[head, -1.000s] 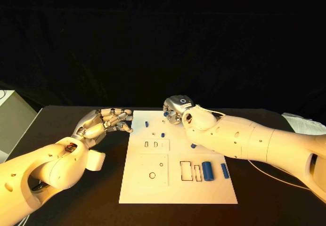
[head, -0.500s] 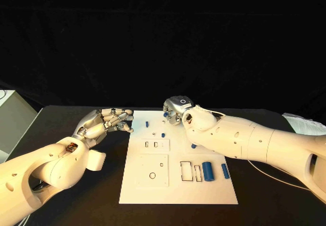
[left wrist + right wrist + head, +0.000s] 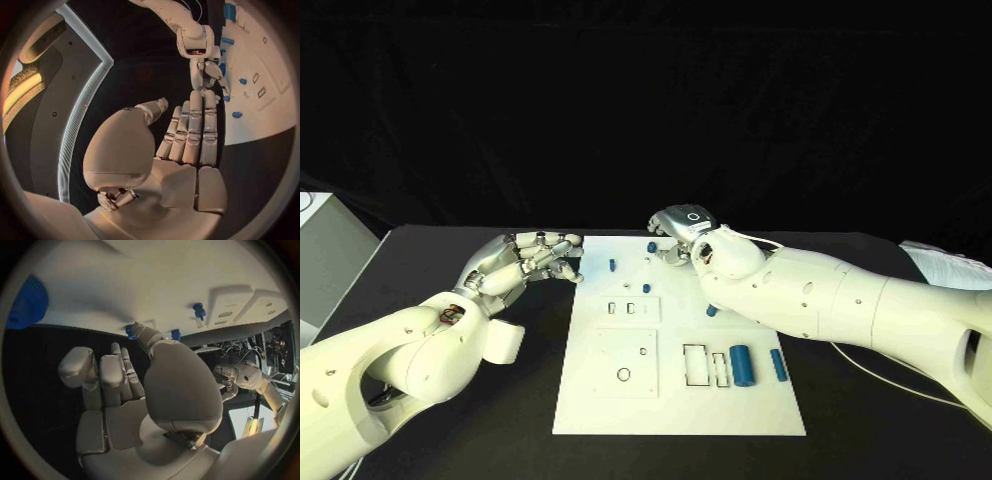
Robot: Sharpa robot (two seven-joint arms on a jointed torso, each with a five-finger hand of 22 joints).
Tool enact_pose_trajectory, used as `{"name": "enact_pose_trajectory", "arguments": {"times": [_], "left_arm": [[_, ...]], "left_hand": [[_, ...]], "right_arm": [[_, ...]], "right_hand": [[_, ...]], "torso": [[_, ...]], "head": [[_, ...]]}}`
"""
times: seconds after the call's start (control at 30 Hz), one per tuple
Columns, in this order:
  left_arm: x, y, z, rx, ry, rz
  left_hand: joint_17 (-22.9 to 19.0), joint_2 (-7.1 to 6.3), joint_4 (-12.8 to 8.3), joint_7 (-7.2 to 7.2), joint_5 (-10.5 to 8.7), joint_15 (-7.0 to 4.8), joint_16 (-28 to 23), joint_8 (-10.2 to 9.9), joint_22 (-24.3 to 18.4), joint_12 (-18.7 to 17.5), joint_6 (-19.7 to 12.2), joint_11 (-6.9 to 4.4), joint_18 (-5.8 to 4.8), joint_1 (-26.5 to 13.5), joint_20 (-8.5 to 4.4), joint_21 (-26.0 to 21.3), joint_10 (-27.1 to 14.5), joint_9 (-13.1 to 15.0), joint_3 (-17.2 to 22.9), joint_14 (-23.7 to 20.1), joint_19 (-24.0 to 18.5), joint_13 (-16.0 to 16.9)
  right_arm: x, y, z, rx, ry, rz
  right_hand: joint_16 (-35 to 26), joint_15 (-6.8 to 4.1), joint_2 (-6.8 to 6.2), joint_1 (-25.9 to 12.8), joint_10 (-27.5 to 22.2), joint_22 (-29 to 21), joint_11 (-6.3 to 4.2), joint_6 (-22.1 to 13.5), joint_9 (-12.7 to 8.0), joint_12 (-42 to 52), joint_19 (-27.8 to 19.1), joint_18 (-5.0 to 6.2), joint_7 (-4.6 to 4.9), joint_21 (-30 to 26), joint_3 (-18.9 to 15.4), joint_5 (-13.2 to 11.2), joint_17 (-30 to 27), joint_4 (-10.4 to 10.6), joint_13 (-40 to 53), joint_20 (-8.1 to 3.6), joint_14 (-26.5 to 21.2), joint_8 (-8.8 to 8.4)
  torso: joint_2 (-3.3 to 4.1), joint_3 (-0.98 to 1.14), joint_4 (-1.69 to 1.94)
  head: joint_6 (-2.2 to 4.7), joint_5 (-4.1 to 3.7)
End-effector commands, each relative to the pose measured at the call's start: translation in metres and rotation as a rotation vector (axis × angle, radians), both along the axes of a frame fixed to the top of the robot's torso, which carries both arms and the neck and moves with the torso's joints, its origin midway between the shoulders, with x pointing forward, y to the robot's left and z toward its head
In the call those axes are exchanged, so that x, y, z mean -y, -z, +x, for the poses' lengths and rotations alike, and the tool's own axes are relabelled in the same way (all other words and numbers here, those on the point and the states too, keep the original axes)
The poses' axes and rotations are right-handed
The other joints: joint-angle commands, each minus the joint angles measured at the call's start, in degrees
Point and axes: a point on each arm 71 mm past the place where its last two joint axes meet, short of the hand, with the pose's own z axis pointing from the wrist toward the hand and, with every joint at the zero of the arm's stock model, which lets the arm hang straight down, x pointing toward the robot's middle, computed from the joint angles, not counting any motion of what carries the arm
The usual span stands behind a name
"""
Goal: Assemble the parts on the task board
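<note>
White plastic, the task board (image 3: pixel 678 400) lies flat between our two hands, with rectangular and oval cut-outs across its middle. Near our right hand (image 3: pixel 678 232), at the board's far edge, sit several small blue parts: one (image 3: pixel 651 246) just beside the fingers, another (image 3: pixel 612 265) a little toward our left hand, a third (image 3: pixel 645 287) further in. Well behind that hand, alongside the forearm, a thick blue cylinder (image 3: pixel 740 363) and a slimmer blue bar (image 3: pixel 777 363) lie next to the rectangular slots.

Our right hand reaches down at the far edge; in the right wrist view one fingertip (image 3: pixel 139 330) touches a blue part (image 3: pixel 130 331), but we cannot tell whether it is gripped. Our left hand (image 3: pixel 528 259) hovers just off the board's edge over the black table (image 3: pixel 473 420), fingers curled loosely inward (nothing in them, fingers straight and together in the left wrist view).
</note>
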Motion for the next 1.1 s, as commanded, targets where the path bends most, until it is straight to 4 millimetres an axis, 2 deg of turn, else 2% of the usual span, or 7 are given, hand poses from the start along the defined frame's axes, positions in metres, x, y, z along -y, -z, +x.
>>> {"name": "enact_pose_trajectory", "arguments": {"times": [0.03,0.17,0.47,0.5,0.6,0.73,1.1], "left_arm": [[0.001,-0.001,-0.001,0.008,0.018,-0.002],[0.0,-0.001,0.0,0.008,0.017,-0.001],[-0.004,-0.001,0.0,0.011,0.015,-0.001],[-0.004,-0.001,0.0,0.012,0.016,-0.001],[-0.005,-0.001,0.0,0.014,0.019,-0.002],[-0.004,-0.001,0.0,0.018,0.029,-0.005],[-0.001,-0.001,-0.001,0.022,0.043,0.0]], "left_hand": [[0.08,-0.03,-0.31,0.23,0.17,-0.01,0.23,-0.2,0.05,-0.33,-0.44,-0.18,0.48,0.39,0.05,0.2,-0.41,0.05,0.14,-0.45,-0.29,0.03],[0.12,0.01,-0.36,0.26,0.17,0.01,0.29,-0.25,0.13,-0.35,-0.51,-0.16,0.48,0.44,0.06,0.31,-0.49,0.05,0.19,-0.52,-0.37,0.02],[0.13,0.01,-0.37,0.26,0.17,0.01,0.31,-0.26,0.15,-0.35,-0.51,-0.15,0.48,0.46,0.06,0.35,-0.51,0.05,0.2,-0.54,-0.4,0.02],[0.14,0.01,-0.39,0.24,0.16,0.01,0.32,-0.26,0.17,-0.35,-0.51,-0.15,0.48,0.47,0.06,0.37,-0.51,0.06,0.2,-0.55,-0.42,0.02],[0.14,0.01,-0.39,0.24,0.16,0.01,0.32,-0.26,0.17,-0.35,-0.51,-0.15,0.48,0.47,0.06,0.37,-0.51,0.06,0.2,-0.55,-0.42,0.02],[0.15,-0.02,-0.43,0.21,0.16,0.02,0.34,-0.26,0.21,-0.35,-0.51,-0.16,0.47,0.5,0.07,0.42,-0.52,0.07,0.2,-0.6,-0.47,0.02],[0.17,-0.03,-0.48,0.19,0.16,0.02,0.36,-0.27,0.24,-0.35,-0.52,-0.17,0.47,0.54,0.07,0.46,-0.54,0.07,0.21,-0.64,-0.53,0.02]], "right_arm": [[0.005,-0.003,-0.003,0.027,-0.008,0.026],[0.018,-0.006,-0.01,0.032,-0.008,0.055],[0.076,-0.023,-0.028,-0.073,0.08,0.216],[0.084,-0.025,-0.028,-0.095,0.099,0.23],[0.105,-0.031,-0.029,-0.152,0.146,0.251],[0.123,-0.032,-0.03,-0.211,0.184,0.254],[0.137,-0.027,-0.021,-0.292,0.239,0.245]], "right_hand": [[-0.27,-0.23,0.04,0.75,0.82,0.01,-0.22,0.58,0.03,0.56,-0.01,0.68,-0.25,-0.25,-0.29,0.78,-0.29,0.31,0.15,-0.15,-0.36,-0.23],[-0.23,-0.49,-0.01,0.94,2.3,0.16,-0.56,1.23,0.11,1.08,0.29,0.64,0.01,-0.29,0.06,1.26,-0.33,0.88,0.44,-0.39,-0.3,-0.07],[6.33,-2.45,-3.45,-0.32,18.49,11.15,-3.06,4.78,0.72,9.48,4.31,-1.43,0.79,8.24,5.18,3.92,9.53,2.39,6.44,-2.16,2.19,1.0],[8.7,-2.93,-3.72,-0.79,19.27,14.33,-3.68,5.2,0.98,13.74,5.31,-2.06,0.62,10.83,2.45,6.99,13.43,1.51,10.42,-2.54,2.96,1.34],[11.57,-2.79,-2.96,-0.43,18.74,18.79,-3.9,4.21,1.34,47.85,6.34,-2.95,-0.08,14.33,-1.34,7.59,18.02,1.24,45.08,-2.32,3.36,1.54],[14.74,-2.06,-1.79,-1.05,24.96,25.45,-2.92,3.19,1.8,75.42,8.33,-4.13,1.05,19.54,-3.76,7.31,23.78,3.74,73.2,-1.89,4.4,2.58],[18.41,-1.21,-1.25,-0.61,30.68,31.73,-2.01,2.26,1.85,84.07,10.49,-5.54,1.59,24.48,-7.34,6.87,32.45,5.84,82.28,-1.05,5.76,3.08]], "torso": [[-0.02,0.08,-0.13],[-0.03,0.17,-0.25],[-0.2,0.97,-1.14],[-0.2,1.07,-1.25],[-0.18,1.29,-1.56],[-0.09,1.51,-1.81],[0.1,1.67,-1.79]], "head": [[0.11,0.06],[0.37,0.02],[0.84,0.06],[0.87,0.04],[1.22,-0.26],[1.27,0.15],[1.29,-0.88]]}}
